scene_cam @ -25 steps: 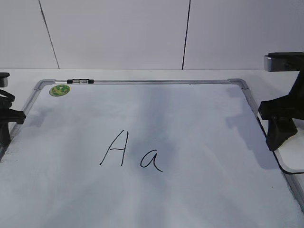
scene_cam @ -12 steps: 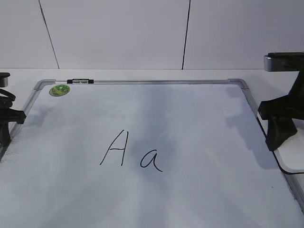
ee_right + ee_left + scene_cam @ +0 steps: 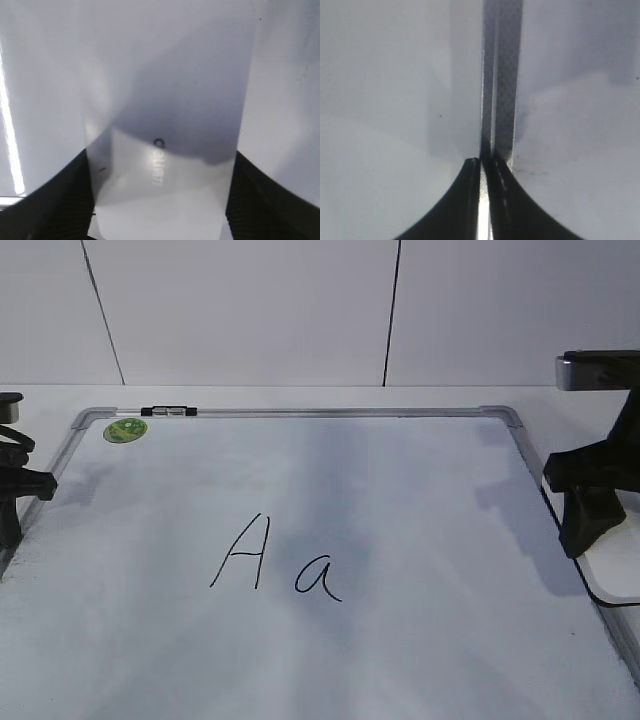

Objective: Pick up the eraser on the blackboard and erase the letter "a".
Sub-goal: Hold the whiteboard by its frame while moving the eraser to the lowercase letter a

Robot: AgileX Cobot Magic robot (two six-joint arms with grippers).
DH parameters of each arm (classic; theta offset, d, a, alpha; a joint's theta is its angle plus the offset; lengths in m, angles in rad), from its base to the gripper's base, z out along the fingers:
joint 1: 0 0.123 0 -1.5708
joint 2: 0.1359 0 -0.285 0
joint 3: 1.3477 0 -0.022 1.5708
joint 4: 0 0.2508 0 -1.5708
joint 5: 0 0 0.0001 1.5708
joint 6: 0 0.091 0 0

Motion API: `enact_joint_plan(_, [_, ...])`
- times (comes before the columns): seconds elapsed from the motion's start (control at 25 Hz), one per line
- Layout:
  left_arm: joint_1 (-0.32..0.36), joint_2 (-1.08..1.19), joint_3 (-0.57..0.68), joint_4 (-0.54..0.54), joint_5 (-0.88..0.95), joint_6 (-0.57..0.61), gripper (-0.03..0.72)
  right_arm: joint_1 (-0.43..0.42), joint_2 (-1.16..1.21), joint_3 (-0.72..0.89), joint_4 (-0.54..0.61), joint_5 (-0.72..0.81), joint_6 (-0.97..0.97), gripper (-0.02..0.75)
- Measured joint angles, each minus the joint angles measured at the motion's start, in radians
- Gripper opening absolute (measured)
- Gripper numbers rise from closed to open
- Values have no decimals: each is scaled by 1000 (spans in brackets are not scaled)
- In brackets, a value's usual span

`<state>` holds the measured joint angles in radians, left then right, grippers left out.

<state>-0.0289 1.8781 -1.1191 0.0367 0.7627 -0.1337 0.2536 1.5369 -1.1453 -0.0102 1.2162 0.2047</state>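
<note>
**Eraser sat between the right tool's fingers at the board's right edge**

The blackboard (image 3: 400, 490), a white board in a silver-grey frame, lay flat on the pale surface (image 3: 300, 397). A capital "A" (image 3: 243, 552) and the letter "a" (image 3: 319, 576) stood side by side in thin black marker near the board's middle, the small one to the right. A green round sticker (image 3: 125, 429) sat in the far left corner.

In the right wrist view the eraser (image 3: 160, 165), a white block with small grey lettering, filled the gap between the dark fingers (image 3: 50, 200) of the right tool (image 3: 160, 210). The fingers stood spread wide, one along each long side of the block; whether they actually pressed it was hard to judge from that close view. In the exterior view the right tool (image 3: 585, 530) hung at the board's right edge, well apart from the letter "a".

The left tool (image 3: 485, 167) had its fingers pressed together, with nothing between them, directly over the board's left frame strip (image 3: 502, 75). In the exterior view it (image 3: 12, 510) sat at the board's left edge.
</note>
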Motion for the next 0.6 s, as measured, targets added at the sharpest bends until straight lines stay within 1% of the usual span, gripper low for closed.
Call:
enact_joint_plan(0.24, [0,0,0,0,0,0,18,0,0,0,0,0,0,550])
enact_joint_plan(0.44, [0,0,0,0,0,0,18,0,6,0,21,0,-11,549])
enact_joint_plan(0.6, [0,0,0,2,0,0,18,28,31,-10,23,2,-17,549])
